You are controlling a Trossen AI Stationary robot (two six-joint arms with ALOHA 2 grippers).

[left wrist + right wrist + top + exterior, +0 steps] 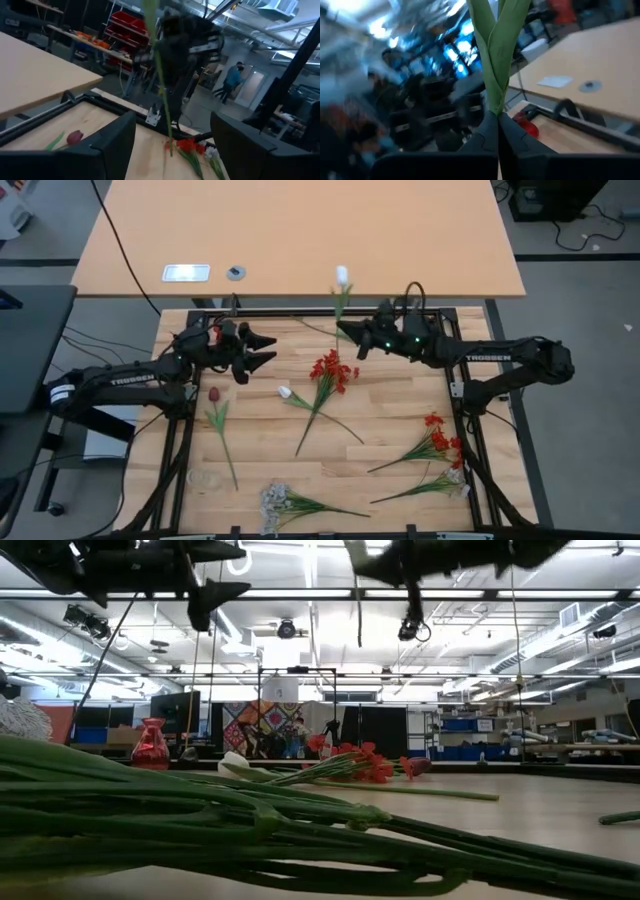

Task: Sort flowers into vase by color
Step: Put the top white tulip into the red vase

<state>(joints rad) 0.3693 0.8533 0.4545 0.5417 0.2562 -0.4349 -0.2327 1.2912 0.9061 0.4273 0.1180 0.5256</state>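
left claw (268,350): spread, raised | right claw (343,332): clamped, raised

Right pincer (341,329) clamps white flower (342,288) stem; left pincer (268,348) spread, empty, above table (390,460).

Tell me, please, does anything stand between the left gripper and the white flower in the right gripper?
Nothing visible does. The open left gripper faces the white flower, whose stem is clamped in the right gripper; the red flowers lie lower, on the table.
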